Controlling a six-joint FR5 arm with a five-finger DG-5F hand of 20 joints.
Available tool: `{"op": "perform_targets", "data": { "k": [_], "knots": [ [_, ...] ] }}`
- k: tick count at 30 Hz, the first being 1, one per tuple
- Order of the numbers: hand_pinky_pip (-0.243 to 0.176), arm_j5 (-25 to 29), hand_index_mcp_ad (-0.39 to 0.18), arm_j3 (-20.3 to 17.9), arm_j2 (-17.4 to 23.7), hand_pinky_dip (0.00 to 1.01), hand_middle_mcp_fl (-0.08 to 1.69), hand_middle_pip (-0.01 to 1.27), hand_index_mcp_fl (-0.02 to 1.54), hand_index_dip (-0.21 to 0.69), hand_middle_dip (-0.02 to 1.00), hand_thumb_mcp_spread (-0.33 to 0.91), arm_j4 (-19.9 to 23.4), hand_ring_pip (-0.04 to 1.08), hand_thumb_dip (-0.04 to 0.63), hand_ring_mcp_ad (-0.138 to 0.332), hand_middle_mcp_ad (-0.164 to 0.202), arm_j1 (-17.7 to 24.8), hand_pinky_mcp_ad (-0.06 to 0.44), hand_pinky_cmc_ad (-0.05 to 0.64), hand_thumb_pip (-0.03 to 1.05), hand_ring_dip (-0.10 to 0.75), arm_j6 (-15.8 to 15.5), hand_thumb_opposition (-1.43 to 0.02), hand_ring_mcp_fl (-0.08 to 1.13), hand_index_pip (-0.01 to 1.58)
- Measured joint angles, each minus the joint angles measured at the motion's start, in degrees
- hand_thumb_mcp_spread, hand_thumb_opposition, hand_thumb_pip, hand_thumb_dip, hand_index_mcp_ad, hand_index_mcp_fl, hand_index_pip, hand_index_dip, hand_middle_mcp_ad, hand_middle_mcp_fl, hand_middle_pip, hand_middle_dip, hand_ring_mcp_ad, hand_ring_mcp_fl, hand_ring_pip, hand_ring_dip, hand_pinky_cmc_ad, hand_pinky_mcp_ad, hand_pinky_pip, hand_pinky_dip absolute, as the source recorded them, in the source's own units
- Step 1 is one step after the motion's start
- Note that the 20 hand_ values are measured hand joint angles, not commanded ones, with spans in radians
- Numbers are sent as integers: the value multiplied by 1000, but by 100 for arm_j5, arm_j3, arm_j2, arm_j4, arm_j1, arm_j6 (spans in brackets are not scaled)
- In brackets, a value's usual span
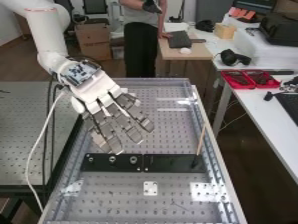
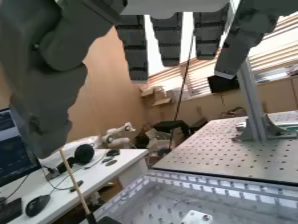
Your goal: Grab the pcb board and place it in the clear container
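Stretching along the high view's left side is a grey perforated metal bench top (image 1: 20, 137), with a thin white cable (image 1: 36, 150) and dark cables hanging in front of it. To their right, the smooth white jointed arm (image 1: 48, 37) comes in from the upper left and ends in a dark grey hand with white knuckle parts (image 1: 120, 117). The hand is above the left part of a large, clear, rectangular container (image 1: 174, 135), its fingers straight and a little apart, pointing down toward the near end, with nothing held. The wrist view likewise has the fingers straight

Below the fingertips in the high view, a long matt-black bar (image 1: 169, 162) lies across the container, with round metal rings in its left half. Nearer than the bar, around the middle, a small white square board with dark dots (image 1: 151, 188) lies flat inside the container; whether it is the pcb board I cannot tell. A slim, pale wooden stick (image 1: 201, 140) stands slightly tilted at the bar's right end. Farther right, a white tabletop (image 1: 269, 112) carries bright red open trays (image 1: 238, 80) and black headphones (image 1: 233, 58)
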Motion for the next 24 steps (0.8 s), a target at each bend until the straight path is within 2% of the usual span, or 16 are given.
{"op": "perform_targets", "data": {
  "k": [3,10,13,15,18,24],
  "knots": [
    [-140,575,28,65,-176,600,2,152,155,216,79,300,296,75,110,250,162,190,227,302,480,-31,-190,-764,5,332],
    [-140,1185,24,189,-414,600,0,152,126,188,79,304,807,73,126,241,162,400,227,302,496,-31,-600,-768,2,466],
    [-138,1320,23,284,-522,600,3,150,120,169,80,304,775,75,141,241,159,468,230,302,560,-31,-516,-780,7,539],
    [-154,1440,19,377,-631,599,0,147,105,173,77,300,706,75,159,241,155,539,230,298,560,-31,-386,-791,3,581],
    [-155,1595,12,436,-731,611,3,148,87,154,84,300,666,73,175,246,154,622,230,298,560,-31,-274,-785,2,639],
    [-154,1964,12,386,-841,616,0,143,68,148,91,304,979,63,175,243,154,772,227,298,562,-31,-349,-798,2,742]
  ]
}}
